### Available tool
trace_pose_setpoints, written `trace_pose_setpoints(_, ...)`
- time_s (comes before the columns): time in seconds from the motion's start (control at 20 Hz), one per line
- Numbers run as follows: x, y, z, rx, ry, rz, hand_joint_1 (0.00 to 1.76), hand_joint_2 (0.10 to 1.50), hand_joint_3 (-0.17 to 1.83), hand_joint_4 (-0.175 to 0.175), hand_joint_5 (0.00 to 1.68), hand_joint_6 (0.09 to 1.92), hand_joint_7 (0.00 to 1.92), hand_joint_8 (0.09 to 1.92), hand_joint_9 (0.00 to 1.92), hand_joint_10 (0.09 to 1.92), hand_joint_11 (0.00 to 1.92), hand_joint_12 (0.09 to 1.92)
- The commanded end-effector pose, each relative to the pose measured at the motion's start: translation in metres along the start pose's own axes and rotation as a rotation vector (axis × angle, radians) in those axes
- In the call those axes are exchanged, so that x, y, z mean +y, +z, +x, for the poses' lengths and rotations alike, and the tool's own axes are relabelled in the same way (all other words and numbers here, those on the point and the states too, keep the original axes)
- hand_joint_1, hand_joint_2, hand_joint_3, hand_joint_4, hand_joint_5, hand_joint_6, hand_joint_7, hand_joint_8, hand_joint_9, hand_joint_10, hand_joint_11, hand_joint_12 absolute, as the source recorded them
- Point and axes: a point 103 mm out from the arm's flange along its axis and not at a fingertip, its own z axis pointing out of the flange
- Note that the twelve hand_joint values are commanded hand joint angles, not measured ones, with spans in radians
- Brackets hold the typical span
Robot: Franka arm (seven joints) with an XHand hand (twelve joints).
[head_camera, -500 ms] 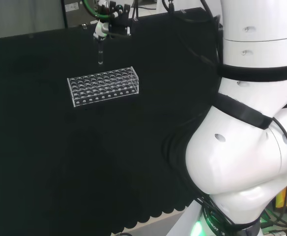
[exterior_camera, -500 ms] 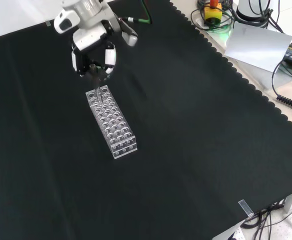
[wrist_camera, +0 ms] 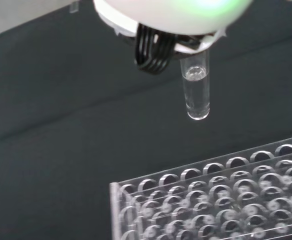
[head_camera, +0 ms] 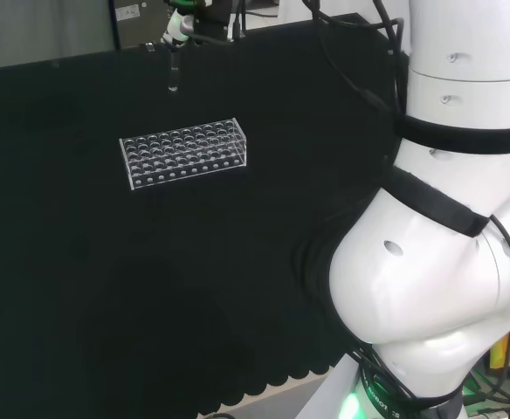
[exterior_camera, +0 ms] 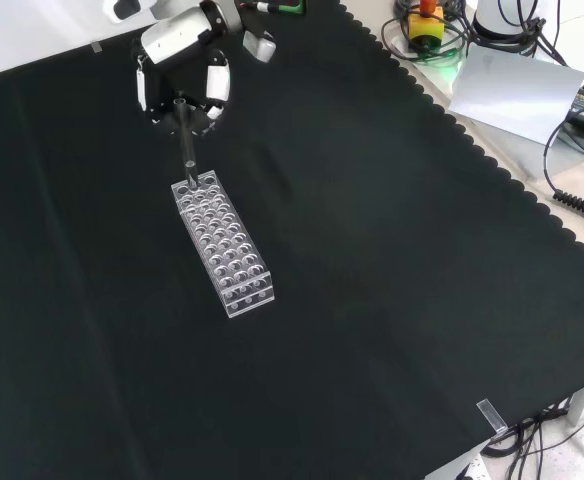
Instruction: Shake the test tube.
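Front view, near to far: one strip of clear plastic (exterior_camera: 489, 414) lies at the lower right edge of the black cloth (exterior_camera: 372, 250). One clear plastic test-tube rack with many round holes (exterior_camera: 223, 243) lies left of centre. Above its far end hangs one clear glass test tube (exterior_camera: 185, 140), upright and clear of the rack, at the upper left. The black and white hand (exterior_camera: 181, 75) pinches the tube's upper end between curled fingers.

Wrist view: the tube's rounded bottom hangs above the rack.
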Motion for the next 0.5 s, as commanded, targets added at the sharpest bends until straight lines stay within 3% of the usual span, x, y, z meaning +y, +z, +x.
trace_pose_setpoints(0.05,-0.011,-0.005,0.046,0.036,-0.092,0.006,1.31,0.61,0.76,-0.175,1.23,0.75,1.28,0.76,1.52,0.73,1.11,1.01)
trace_pose_setpoints(0.3,-0.017,-0.009,0.075,0.046,-0.148,0.007,1.32,0.61,0.77,-0.175,1.23,0.75,1.28,0.76,1.52,0.73,1.11,1.01)
trace_pose_setpoints(0.5,-0.021,-0.016,0.066,0.038,-0.135,-0.001,1.32,0.61,0.77,-0.175,1.23,0.75,1.28,0.76,1.52,0.73,1.11,1.01)
